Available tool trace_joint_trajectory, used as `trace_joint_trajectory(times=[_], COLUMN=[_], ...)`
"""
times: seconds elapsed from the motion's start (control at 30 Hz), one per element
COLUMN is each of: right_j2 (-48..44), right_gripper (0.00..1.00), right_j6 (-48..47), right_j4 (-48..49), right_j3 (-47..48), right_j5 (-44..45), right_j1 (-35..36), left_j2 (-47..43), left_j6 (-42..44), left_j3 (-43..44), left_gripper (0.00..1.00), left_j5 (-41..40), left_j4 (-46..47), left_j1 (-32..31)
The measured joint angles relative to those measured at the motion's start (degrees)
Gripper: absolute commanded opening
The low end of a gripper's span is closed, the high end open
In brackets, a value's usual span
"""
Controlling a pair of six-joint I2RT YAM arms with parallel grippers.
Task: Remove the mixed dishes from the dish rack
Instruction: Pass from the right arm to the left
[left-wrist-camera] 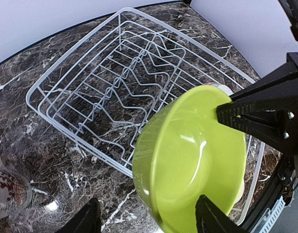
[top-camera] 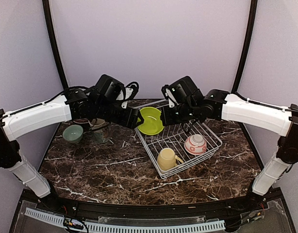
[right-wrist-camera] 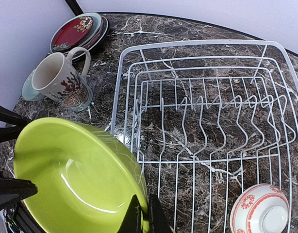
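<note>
Had smooth white rounded shells along the left arm and the right arm, joined by matte black elbow housings. Carried thin black cables looped near the wrists. Showed two small silver screws on one angular black finger.

A lime bowl, red-patterned white bowl, yellow mug, white rack, dark white-veined table.

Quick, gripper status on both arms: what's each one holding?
Left gripper: open, fingers spread wide by the lime bowl, not clamping it.
Right gripper: closed on the lime bowl's rim.
</note>
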Motion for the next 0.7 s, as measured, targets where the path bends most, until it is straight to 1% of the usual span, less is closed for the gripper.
trace_joint_trajectory(times=[0.07, 0.17, 0.27, 0.4, 0.53, 0.7], right_j2=[0.0, 0.0, 0.3, 2.2, 4.3, 5.4], right_gripper=[0.0, 0.0, 0.0, 0.0, 0.0, 0.0], right_j6=[0.0, -0.2, -0.2, -0.6, -0.9, -1.1], right_j4=[0.1, 0.7, 1.0, 0.9, 0.8, 1.7], right_j3=[0.0, 0.0, 0.0, 0.6, 1.7, 2.3], right_j5=[0.9, 2.3, 3.6, 6.1, 8.4, 9.2], right_j1=[0.5, 1.9, 3.4, 5.7, 7.6, 8.7], left_j2=[0.0, 0.0, 0.0, 0.0, 0.0, 0.0], left_j6=[-1.3, -2.9, -4.1, -5.2, -6.3, -7.7], left_j3=[0.0, 0.0, 0.0, 0.0, 0.0, 0.0], left_gripper=[0.58, 0.49, 0.46, 0.36, 0.3, 0.25], left_j5=[-1.9, -4.3, -5.8, -8.1, -10.2, -10.8], left_j4=[-0.9, -1.8, -2.8, -5.1, -7.4, -8.9], left_j1=[-0.5, -0.9, -1.2, -1.6, -1.7, -1.7])
